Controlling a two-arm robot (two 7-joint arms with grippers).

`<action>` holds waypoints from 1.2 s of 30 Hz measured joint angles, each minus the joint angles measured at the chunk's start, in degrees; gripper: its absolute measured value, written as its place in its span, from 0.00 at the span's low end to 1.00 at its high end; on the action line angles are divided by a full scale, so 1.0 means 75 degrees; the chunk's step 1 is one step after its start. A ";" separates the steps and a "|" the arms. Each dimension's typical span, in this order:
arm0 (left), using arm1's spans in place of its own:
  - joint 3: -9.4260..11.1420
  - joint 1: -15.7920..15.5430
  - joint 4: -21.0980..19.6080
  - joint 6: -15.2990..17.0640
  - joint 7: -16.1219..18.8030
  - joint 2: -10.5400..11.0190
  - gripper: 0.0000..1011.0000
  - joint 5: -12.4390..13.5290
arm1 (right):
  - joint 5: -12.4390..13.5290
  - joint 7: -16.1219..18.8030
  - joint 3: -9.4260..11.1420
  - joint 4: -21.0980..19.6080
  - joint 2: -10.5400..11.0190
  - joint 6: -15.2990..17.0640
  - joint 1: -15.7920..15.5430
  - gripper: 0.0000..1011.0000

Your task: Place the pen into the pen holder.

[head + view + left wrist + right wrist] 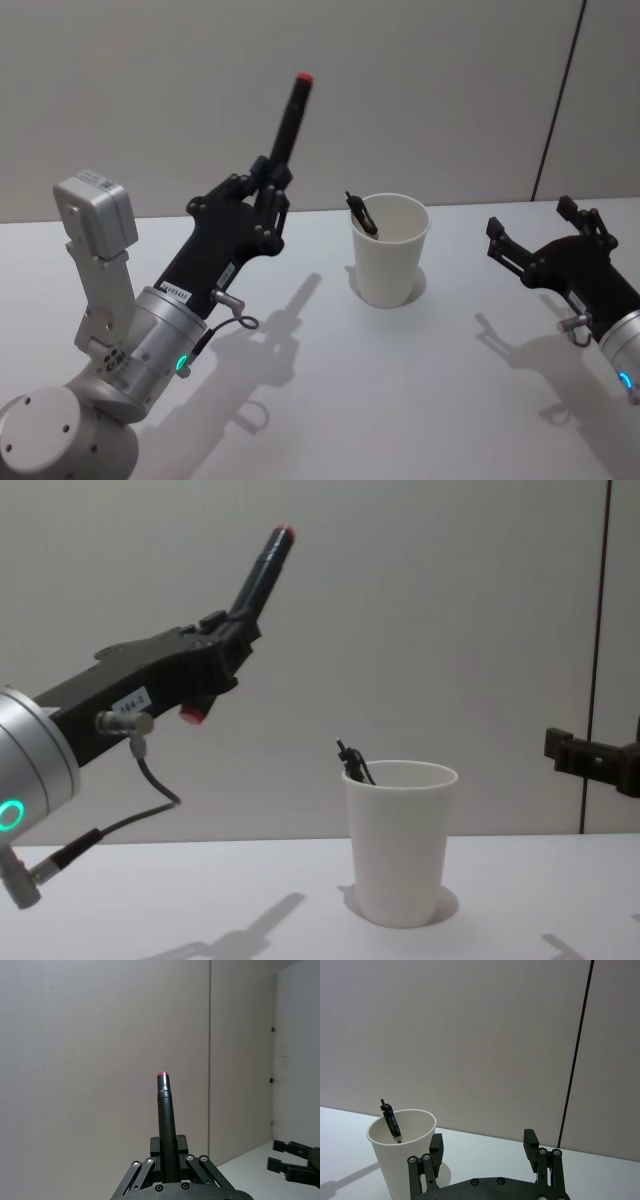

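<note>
**Pen held aloft by my left gripper (272, 190), at 10 o'clock from the pen holder (390, 262).**
My left jaws are closed around the middle of the pen (290, 120), well above the table (400, 400). In the head view its long axis runs toward 1 o'clock, red-tipped end uppermost and away from me. I judge the pen light, stiff and smooth-barrelled. Held near mid-barrel it is less likely to pivot in the grip than with a hold near one end. The holder, a paper cup, looks light and easy to tip. A second pen (362, 215) already leans at its 10 o'clock rim. My right gripper (533, 218) waits at 3 o'clock from the holder, jaws apart and empty.
</note>
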 joint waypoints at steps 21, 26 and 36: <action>0.0129 -0.0682 0.0867 0.0663 -0.2491 -0.0121 0.18 0.0368 | 0.0000 0.0000 0.0000 0.0001 0.0000 0.0000 0.0000 0.99; 0.0171 -0.0808 0.1007 0.0759 -0.2783 -0.0162 0.18 0.0565 | 0.0000 0.0000 0.0000 0.0001 0.0000 0.0000 0.0000 0.99; 0.0248 -0.1044 0.1220 0.0838 -0.3259 -0.0240 0.18 0.0898 | 0.0000 0.0000 0.0000 0.0001 0.0000 0.0000 0.0000 0.99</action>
